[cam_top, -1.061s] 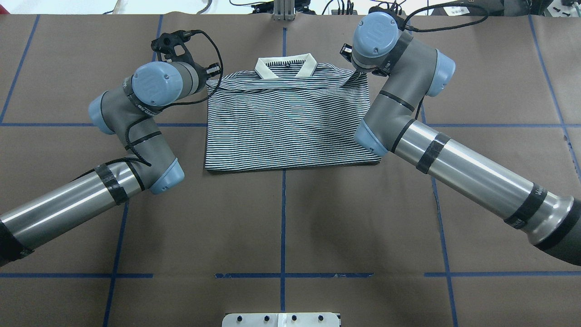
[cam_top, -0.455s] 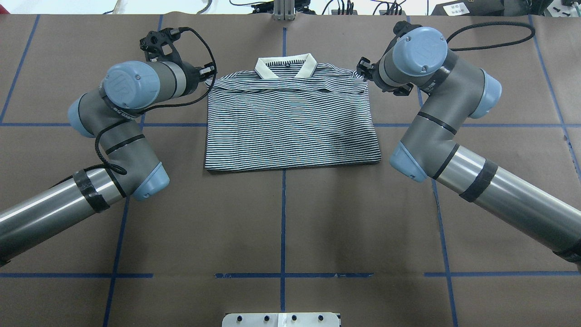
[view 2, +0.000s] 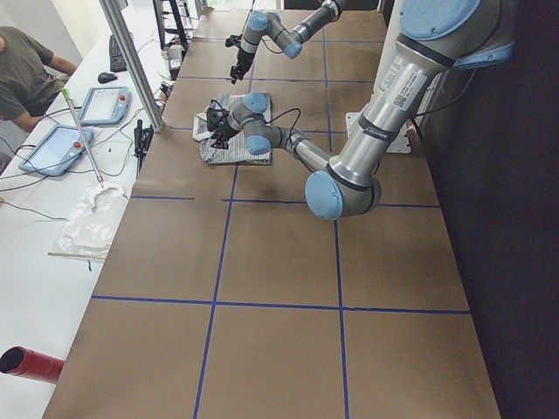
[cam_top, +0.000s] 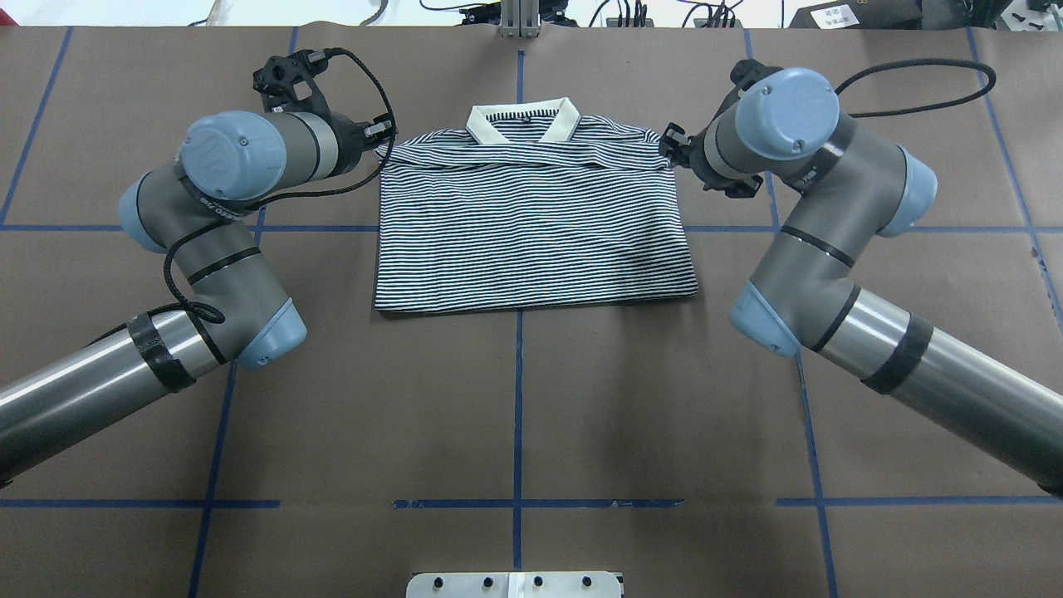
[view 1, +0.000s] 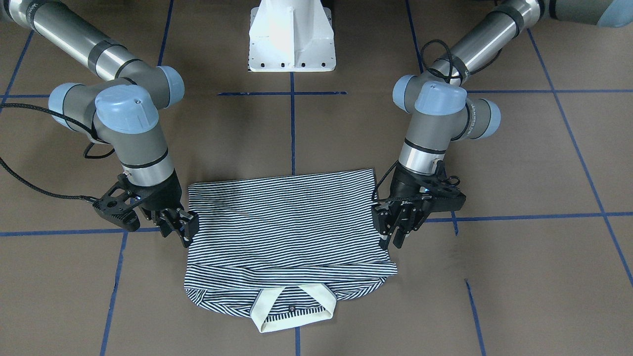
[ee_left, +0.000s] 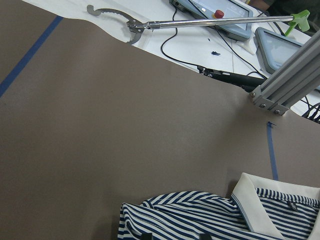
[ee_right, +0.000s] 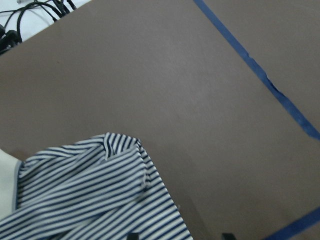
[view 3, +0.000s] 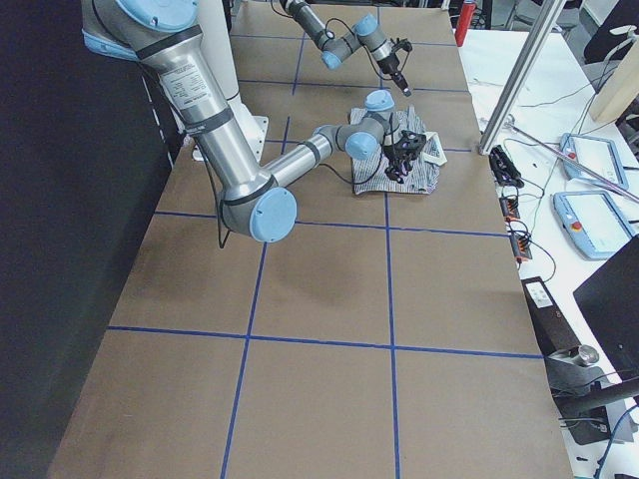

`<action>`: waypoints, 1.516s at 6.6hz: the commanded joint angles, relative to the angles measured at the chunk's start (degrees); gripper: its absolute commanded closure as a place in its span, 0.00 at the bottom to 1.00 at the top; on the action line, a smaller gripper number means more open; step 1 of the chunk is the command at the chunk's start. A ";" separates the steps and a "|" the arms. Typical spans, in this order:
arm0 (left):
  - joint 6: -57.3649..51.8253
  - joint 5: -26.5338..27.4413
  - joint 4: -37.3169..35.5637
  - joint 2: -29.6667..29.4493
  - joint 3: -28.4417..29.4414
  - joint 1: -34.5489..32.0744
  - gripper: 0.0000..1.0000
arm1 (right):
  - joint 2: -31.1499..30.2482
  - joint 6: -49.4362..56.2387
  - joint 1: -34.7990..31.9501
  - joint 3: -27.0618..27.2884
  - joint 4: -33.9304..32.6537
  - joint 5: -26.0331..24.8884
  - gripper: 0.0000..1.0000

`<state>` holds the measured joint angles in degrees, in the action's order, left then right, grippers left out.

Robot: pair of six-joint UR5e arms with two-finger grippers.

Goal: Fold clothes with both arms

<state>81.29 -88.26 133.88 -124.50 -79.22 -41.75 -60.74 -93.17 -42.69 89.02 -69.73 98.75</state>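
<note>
The striped polo shirt (cam_top: 531, 224) lies folded in a flat rectangle on the brown table, its white collar (cam_top: 521, 123) at the far edge. It also shows in the front view (view 1: 282, 222). My left gripper (cam_top: 378, 133) is open at the shirt's left shoulder corner; in the front view it (view 1: 393, 232) hangs just beside the edge. My right gripper (cam_top: 671, 145) is open at the right shoulder corner and holds nothing, its fingertips (view 1: 190, 227) at the cloth's edge. Both wrist views show striped cloth (ee_left: 200, 215) (ee_right: 85, 195) below spread finger tips.
The white pedestal base (view 1: 292, 39) stands at the robot's side of the table. An aluminium post (ee_left: 285, 85) rises at the far edge. A reacher tool (ee_left: 200, 22), teach pendants and cables lie beyond it. Blue tape lines (cam_top: 518, 399) cross the table.
The right arm has swung outward. The right arm, which covered the shirt's right side, now stands beside it. The shirt's top edge has settled flat.
</note>
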 commanded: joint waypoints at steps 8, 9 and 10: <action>-0.34 0.10 -0.81 1.01 -0.41 0.27 0.57 | -8.96 -8.43 11.14 7.48 0.20 -6.91 0.97; -0.34 0.10 -0.81 1.01 -0.41 0.27 0.57 | -8.96 -8.00 11.14 7.57 0.29 -6.82 1.00; -0.26 0.19 -0.81 1.01 -0.41 0.27 0.57 | -8.87 -7.91 11.14 7.74 0.29 -6.82 1.00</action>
<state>80.98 -88.13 133.07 -123.49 -79.63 -41.49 -69.68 -101.22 -31.55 96.63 -69.45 91.92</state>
